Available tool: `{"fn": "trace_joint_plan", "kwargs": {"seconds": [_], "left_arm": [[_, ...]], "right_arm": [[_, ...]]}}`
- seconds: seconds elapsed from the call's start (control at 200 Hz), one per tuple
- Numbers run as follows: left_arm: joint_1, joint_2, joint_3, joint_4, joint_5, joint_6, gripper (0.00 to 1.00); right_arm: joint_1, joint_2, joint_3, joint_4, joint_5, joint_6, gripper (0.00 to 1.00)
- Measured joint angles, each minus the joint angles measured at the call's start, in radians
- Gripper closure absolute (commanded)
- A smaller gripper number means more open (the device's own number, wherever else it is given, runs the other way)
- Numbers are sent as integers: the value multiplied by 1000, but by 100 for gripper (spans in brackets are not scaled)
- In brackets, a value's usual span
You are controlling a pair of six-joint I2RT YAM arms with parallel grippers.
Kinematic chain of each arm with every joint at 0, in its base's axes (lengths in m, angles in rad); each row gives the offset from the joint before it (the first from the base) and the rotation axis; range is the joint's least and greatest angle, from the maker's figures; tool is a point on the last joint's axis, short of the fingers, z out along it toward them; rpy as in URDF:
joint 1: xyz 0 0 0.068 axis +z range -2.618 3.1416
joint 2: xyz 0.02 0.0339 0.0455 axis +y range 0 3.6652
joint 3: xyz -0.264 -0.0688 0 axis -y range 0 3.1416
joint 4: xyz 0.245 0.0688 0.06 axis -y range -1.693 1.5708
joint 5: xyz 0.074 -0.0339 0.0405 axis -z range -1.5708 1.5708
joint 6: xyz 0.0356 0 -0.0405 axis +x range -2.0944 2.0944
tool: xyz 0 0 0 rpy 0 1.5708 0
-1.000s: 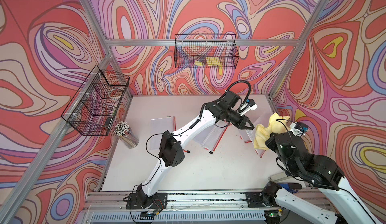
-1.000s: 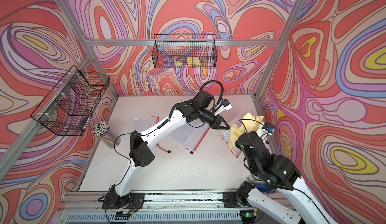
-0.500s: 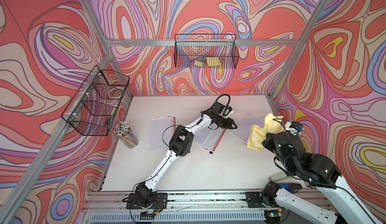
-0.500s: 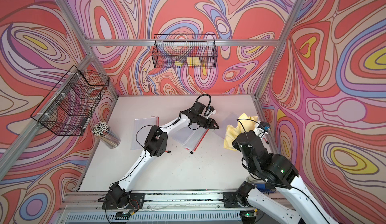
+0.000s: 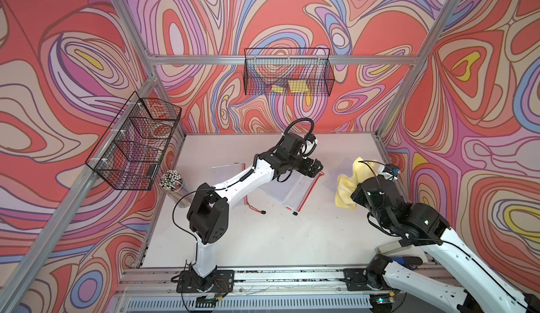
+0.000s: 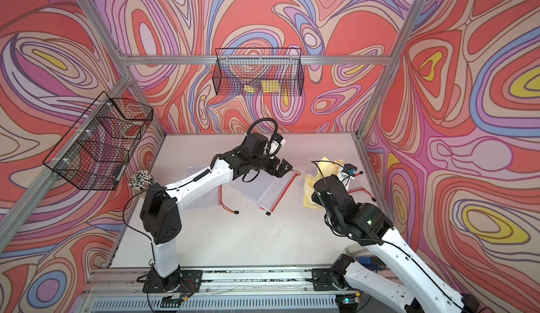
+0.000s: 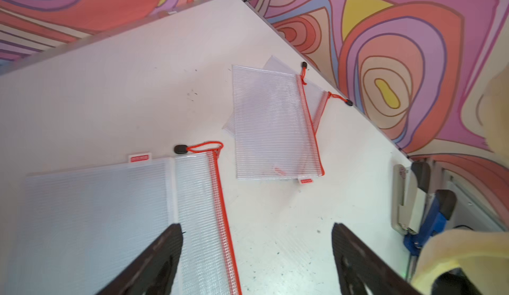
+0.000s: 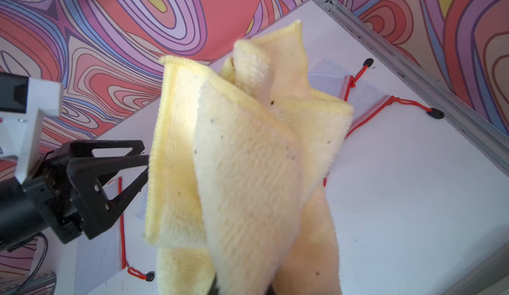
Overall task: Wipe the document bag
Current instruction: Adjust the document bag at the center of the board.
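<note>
While left gripper gapes wide, a clear, ribbed, red-zipped document bag lies beneath one jaw; right gripper pinches yellow cloth.

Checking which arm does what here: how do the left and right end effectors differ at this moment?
The left end effector stands open and empty; the right end effector is shut on the yellow cloth. The left hangs over the zipper edge of a document bag; the right holds its cloth up, apparently clear of the table. Shared: both sit over the table's far half.
</note>
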State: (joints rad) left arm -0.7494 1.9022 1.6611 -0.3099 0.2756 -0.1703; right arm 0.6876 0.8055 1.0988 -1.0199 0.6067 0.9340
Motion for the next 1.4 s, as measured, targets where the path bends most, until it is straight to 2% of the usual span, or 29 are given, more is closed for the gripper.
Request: {"fn": "trace_joint_plan", "kwargs": {"seconds": [0.145,0.356,0.521,0.826,1.112,1.287,1.402], "left_arm": [[-30,56,-62,-12,-91,55,30],[-96,203,-72,-68,-228,69,34],[-134,288,2,-89,-274,69,36],[-134,386,115,-123,-376,66,51],[-134,458,212,-178,-380,62,75],[-136,458,215,-187,-378,55,100],[-140,455,211,-184,-378,50,100]], "right_arm": [[0,-51,2,-13,23,2,100],[0,-10,16,-61,33,10,100],[0,-10,16,-82,35,11,100],[0,-18,16,-93,47,13,100],[0,-3,16,-96,53,9,100],[0,-16,16,-96,37,8,100],[0,-28,16,-97,18,10,100]]}}
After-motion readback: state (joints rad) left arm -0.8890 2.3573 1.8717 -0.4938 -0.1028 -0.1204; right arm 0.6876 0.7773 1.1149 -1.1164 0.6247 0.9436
